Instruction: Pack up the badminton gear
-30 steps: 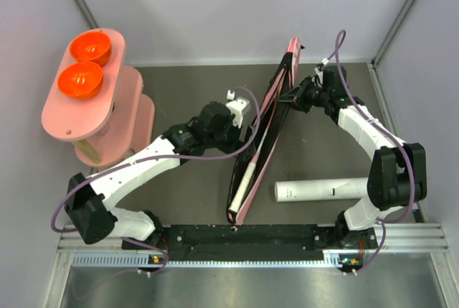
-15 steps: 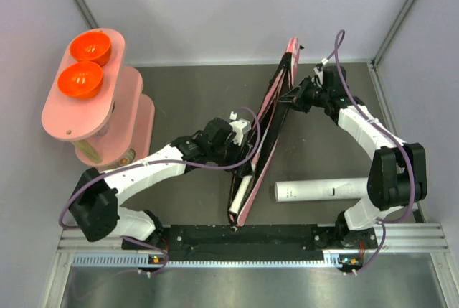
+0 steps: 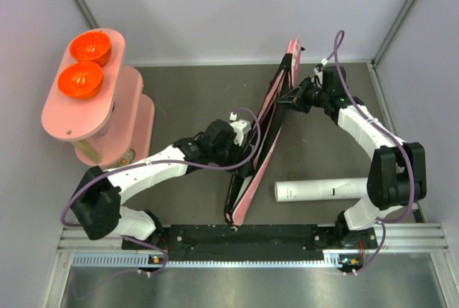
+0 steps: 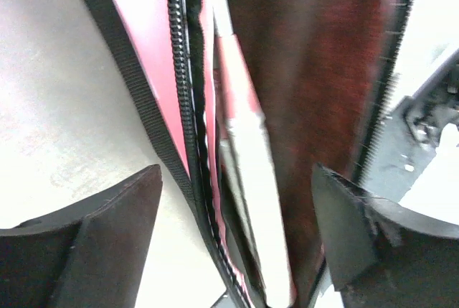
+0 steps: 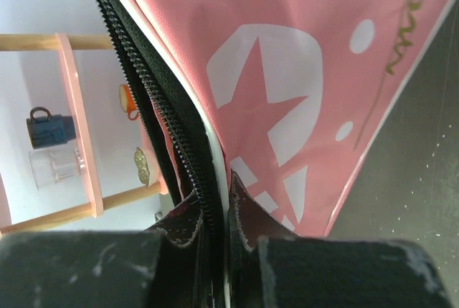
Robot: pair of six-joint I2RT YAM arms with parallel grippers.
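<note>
The right gripper point(image 5: 221, 200) is pinched shut on the zipper edge of the bag point(image 5: 287, 85), whose pink side spreads away beyond its fingertips. The left gripper point(image 4: 233, 211) stands wide open astride the bag's lower part, with a white racket handle point(image 4: 251, 150) showing between its fingers. The tube point(image 3: 323, 190) lies past the bag, to its right.

pink bag point(image 5: 301, 128), white spots — orange bowls point(image 3: 79, 78).

Two bowls point(image 3: 80, 79), one stand point(image 3: 54, 118), one bag point(image 3: 244, 197) — one tube point(image 3: 323, 190).
</note>
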